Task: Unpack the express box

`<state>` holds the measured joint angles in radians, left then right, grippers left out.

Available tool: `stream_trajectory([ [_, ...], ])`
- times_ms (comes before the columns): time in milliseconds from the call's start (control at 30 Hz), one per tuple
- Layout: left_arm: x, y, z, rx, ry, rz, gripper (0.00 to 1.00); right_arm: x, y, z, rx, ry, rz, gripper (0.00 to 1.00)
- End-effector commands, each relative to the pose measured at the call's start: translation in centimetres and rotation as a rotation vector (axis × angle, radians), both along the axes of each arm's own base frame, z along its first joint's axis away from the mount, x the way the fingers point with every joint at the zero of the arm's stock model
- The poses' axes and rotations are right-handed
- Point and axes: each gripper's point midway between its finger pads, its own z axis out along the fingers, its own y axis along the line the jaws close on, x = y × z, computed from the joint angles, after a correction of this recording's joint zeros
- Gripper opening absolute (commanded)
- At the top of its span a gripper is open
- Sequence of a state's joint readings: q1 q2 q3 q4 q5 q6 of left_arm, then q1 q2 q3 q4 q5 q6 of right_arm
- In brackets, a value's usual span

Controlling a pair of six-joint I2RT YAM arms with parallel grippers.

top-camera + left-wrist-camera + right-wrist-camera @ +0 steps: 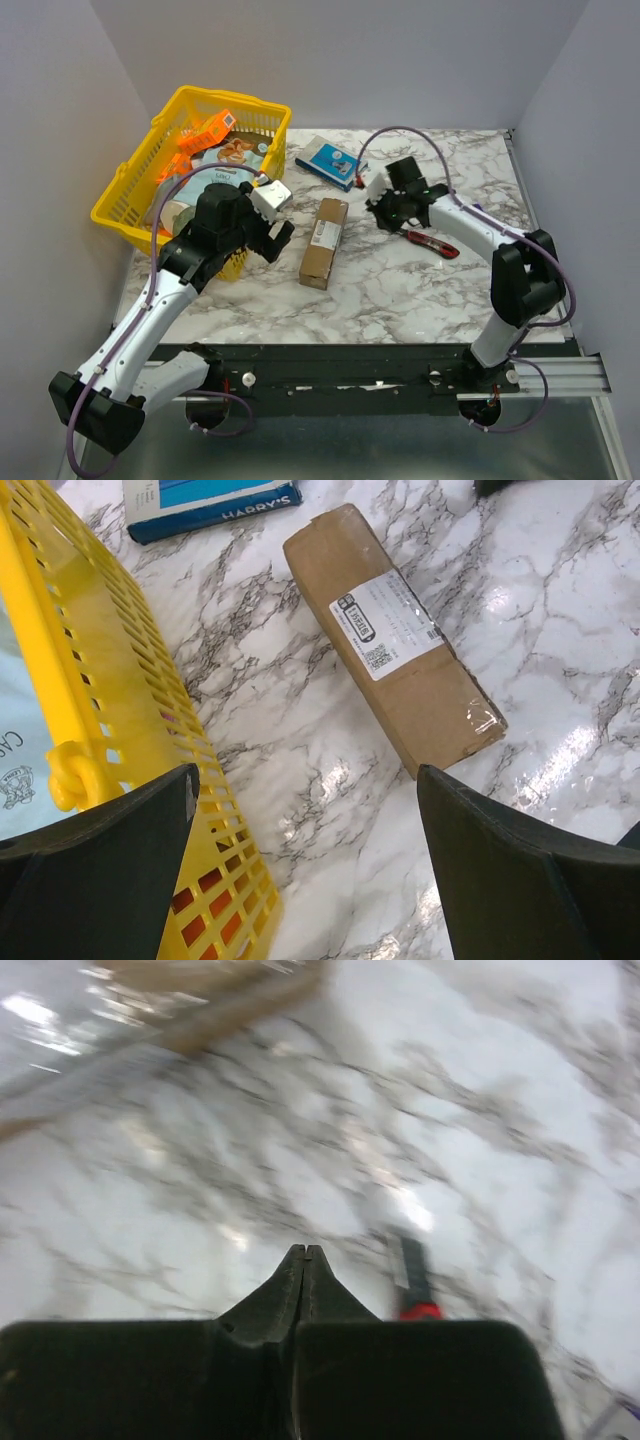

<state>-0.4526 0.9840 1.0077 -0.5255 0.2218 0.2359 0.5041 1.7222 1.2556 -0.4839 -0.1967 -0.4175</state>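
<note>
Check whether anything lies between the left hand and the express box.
Nothing visible does. The open left hand faces the express box across bare marble tabletop. The yellow basket stands off to one side, not between them.

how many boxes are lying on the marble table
3: long brown cardboard carton with white label, mid-table; small blue-and-white box beyond it, near the back; white-and-purple box at the right, mostly hidden behind the right arm. The yellow plastic basket may hide more.

One brown express box, one blue-and-white box, one white-and-purple box, one yellow basket, one red-handled cutter, two robot arms
</note>
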Motion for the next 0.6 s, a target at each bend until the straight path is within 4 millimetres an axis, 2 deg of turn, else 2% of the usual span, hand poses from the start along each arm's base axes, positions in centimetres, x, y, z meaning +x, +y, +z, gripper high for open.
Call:
stream_trajectory([
  [0, -0.2, -1.0, 0.5, -0.009, 0.002, -0.067, 0.99, 2.8, -9.0, -1.1, -0.082, 0.035, -0.119, 0.16],
  [33, -0.3, -1.1, 0.5, -0.01, 0.004, -0.073, 0.99, 3.3, -10.1, -1.0, -0.079, 0.03, -0.129, 0.23],
  [67, -0.2, -1.3, 0.5, -0.007, 0.004, -0.083, 0.99, 3.9, -12.3, -0.9, -0.068, 0.025, -0.149, 0.37],
  [133, -0.1, -1.5, 0.6, -0.005, 0.007, -0.092, 0.99, 4.3, -14.3, -0.5, -0.056, 0.014, -0.167, 0.5],
  [167, -0.1, -1.6, 0.6, -0.001, 0.009, -0.097, 0.99, 4.4, -16.2, -0.5, -0.061, 0.009, -0.19, 0.67],
  [200, 0.0, -1.7, 0.6, 0.001, 0.01, -0.103, 0.99, 4.5, -17.1, -0.5, -0.06, 0.009, -0.205, 0.76],
  [267, 0.1, -1.9, 0.6, 0.003, 0.014, -0.106, 0.99, 3.8, -18.9, -0.4, -0.049, 0.021, -0.182, 0.84],
  [367, 0.6, -2.0, 0.6, 0.009, 0.02, -0.107, 0.99, 1.9, -18.6, -0.4, 0.031, 0.06, -0.068, 0.85],
  [433, 0.8, -2.1, 0.6, 0.012, 0.021, -0.104, 0.99, 0.4, -18.3, -1.1, 0.037, 0.084, -0.015, 0.84],
  [500, 0.9, -2.3, 0.4, 0.013, 0.028, -0.106, 0.99, -0.3, -18.1, -1.9, 0.041, 0.089, 0.013, 0.82],
  [567, 1.0, -2.4, 0.4, 0.01, 0.032, -0.105, 0.99, -0.1, -18.4, -2.8, 0.028, 0.102, -0.002, 0.8],
])
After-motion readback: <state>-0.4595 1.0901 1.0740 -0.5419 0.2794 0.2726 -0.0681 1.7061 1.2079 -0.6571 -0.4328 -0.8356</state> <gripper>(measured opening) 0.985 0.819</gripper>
